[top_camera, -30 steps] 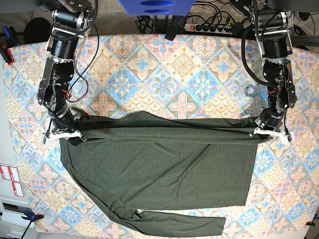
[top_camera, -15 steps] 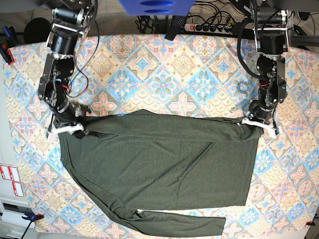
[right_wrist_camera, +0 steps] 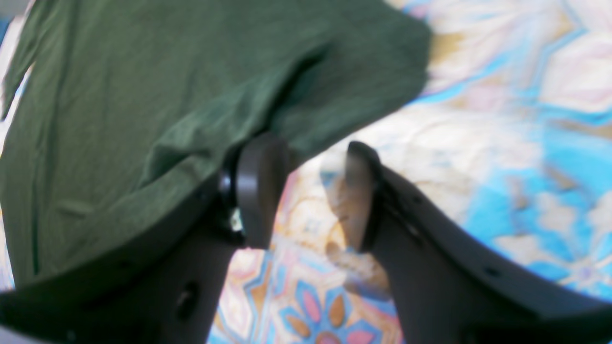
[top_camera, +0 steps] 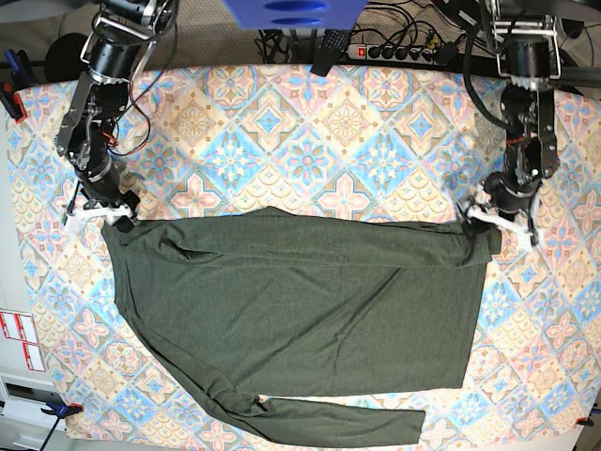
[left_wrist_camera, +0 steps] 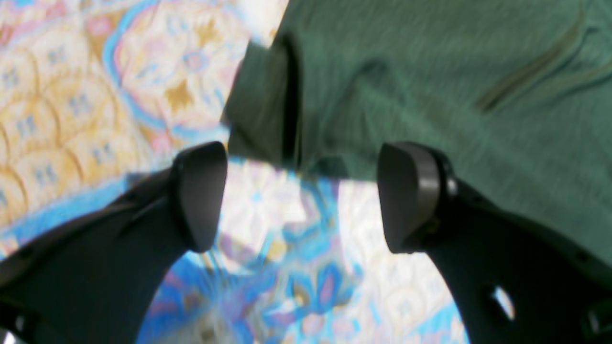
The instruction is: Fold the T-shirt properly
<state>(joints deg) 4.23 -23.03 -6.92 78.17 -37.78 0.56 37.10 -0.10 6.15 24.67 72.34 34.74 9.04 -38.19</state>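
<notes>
The dark olive-green T-shirt (top_camera: 300, 310) lies spread flat on the patterned tablecloth (top_camera: 310, 141), with one long sleeve (top_camera: 338, 418) along its near edge. My left gripper (top_camera: 498, 221) is at the shirt's upper right corner. In the left wrist view it (left_wrist_camera: 306, 196) is open and empty, with the shirt's corner (left_wrist_camera: 334, 91) just past its fingertips. My right gripper (top_camera: 94, 209) is at the upper left corner. In the right wrist view it (right_wrist_camera: 311, 191) stands slightly open with only tablecloth in the gap, and the shirt (right_wrist_camera: 143, 105) lies beside it.
A power strip (top_camera: 394, 49) with cables and a blue object (top_camera: 282, 11) are at the table's far edge. A clamp (top_camera: 52, 406) and red-and-white labels (top_camera: 19, 338) are at the left edge. Bare cloth lies beyond the shirt.
Both grippers pulled the shirt's folded-over top strip away from the body and laid it flat. Both have let go of the corners and moved a little outward.
</notes>
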